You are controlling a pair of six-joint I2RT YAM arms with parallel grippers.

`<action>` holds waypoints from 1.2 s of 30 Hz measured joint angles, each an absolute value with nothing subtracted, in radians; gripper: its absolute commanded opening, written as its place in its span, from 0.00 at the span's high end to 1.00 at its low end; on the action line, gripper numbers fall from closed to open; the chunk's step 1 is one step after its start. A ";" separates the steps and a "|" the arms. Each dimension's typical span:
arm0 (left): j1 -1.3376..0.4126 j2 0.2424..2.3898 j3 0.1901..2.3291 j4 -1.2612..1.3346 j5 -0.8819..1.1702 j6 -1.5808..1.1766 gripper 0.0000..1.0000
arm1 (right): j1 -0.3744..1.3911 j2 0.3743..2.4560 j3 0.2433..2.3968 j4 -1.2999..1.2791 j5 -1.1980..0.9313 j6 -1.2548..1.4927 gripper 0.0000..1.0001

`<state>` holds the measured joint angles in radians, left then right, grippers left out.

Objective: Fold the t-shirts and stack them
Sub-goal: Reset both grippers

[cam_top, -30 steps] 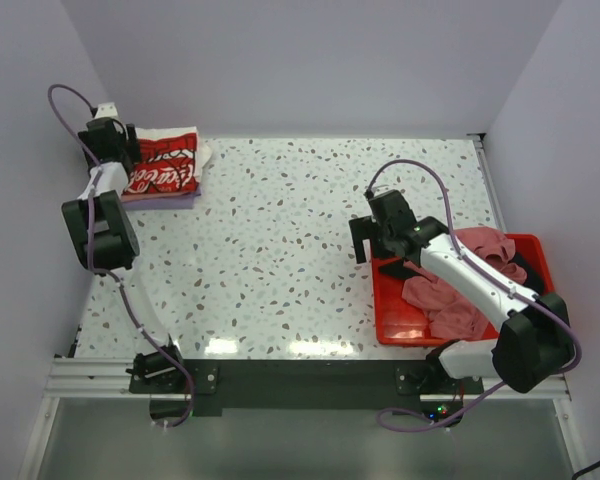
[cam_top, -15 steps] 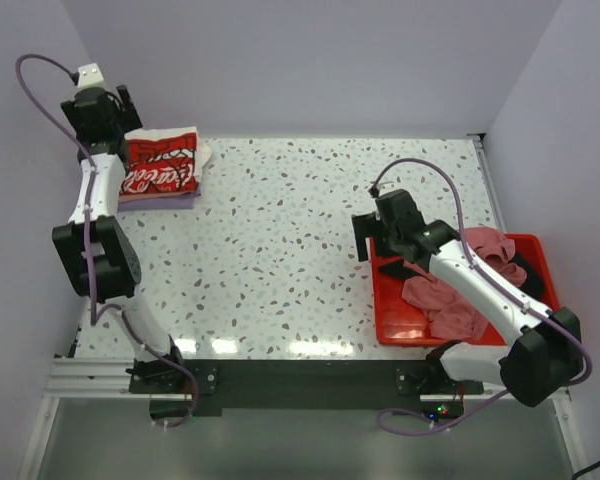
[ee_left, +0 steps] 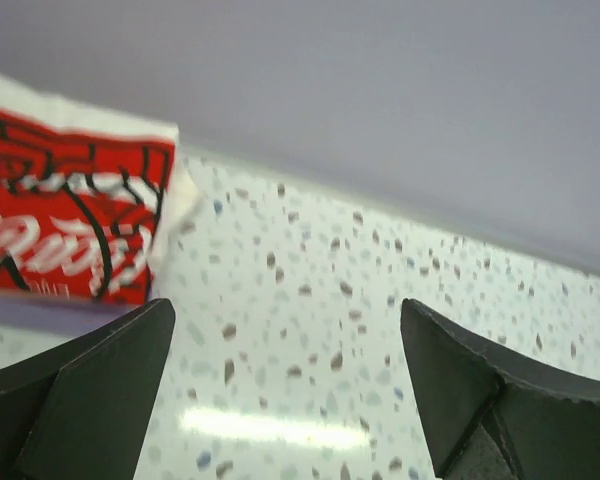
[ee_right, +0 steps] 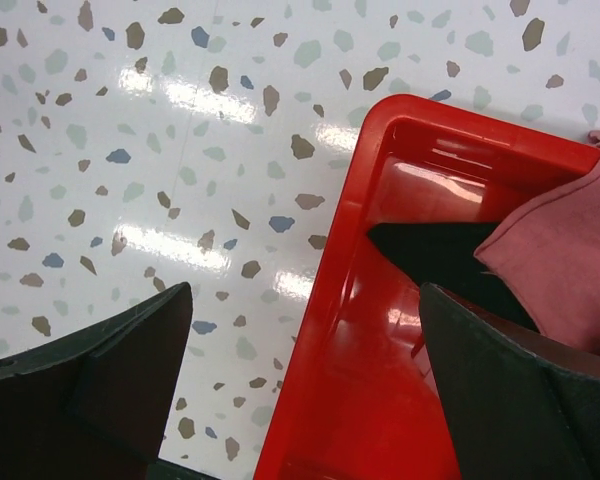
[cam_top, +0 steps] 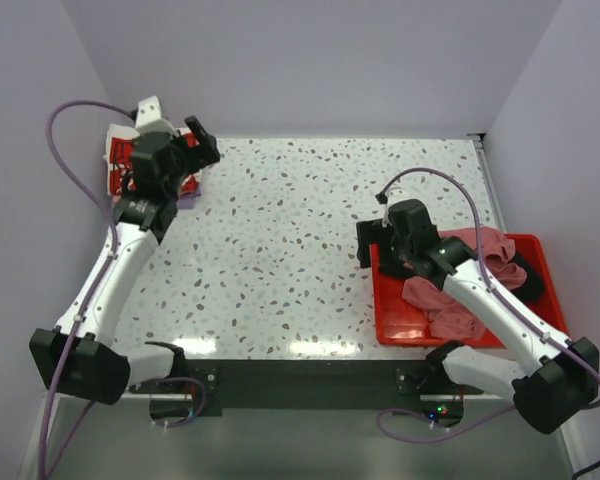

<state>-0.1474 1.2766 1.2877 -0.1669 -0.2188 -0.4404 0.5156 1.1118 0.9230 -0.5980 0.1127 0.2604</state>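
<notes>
- The red tray (cam_top: 388, 318) sits at 4 o'clock on the speckled worktop (cam_top: 280, 240). Heaped in it are the dusty-pink t-shirts (cam_top: 458, 295), with a black t-shirt (ee_right: 430, 255) showing partly beneath them.
- The right claw (ee_right: 305, 380) hangs over the tray's 10 o'clock corner, spread wide and gripping nothing. One finger is above the worktop, the other above the tray's left part.
- Farther off, at 10 o'clock on the worktop, the left claw (ee_left: 285, 400) hovers released and empty over the bare surface.
- At 10 o'clock in its wrist view lies the folded stack near the back wall: a white t-shirt with red print (ee_left: 70, 230) on top of a lavender t-shirt (ee_left: 40, 310).
</notes>
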 measured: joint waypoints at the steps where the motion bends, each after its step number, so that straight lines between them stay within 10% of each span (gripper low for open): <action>1: -0.186 1.250 1.234 -0.177 -0.224 -0.464 0.00 | 0.516 1.095 0.913 -0.591 0.109 0.262 0.01; 16: -0.771 0.910 0.661 -0.534 -0.581 -0.882 0.00 | 0.516 0.980 0.793 -0.490 0.017 0.277 0.01; 36: -0.846 0.707 0.641 -0.701 -0.798 -0.997 0.00 | 0.516 0.966 0.650 -0.313 -0.089 0.355 0.01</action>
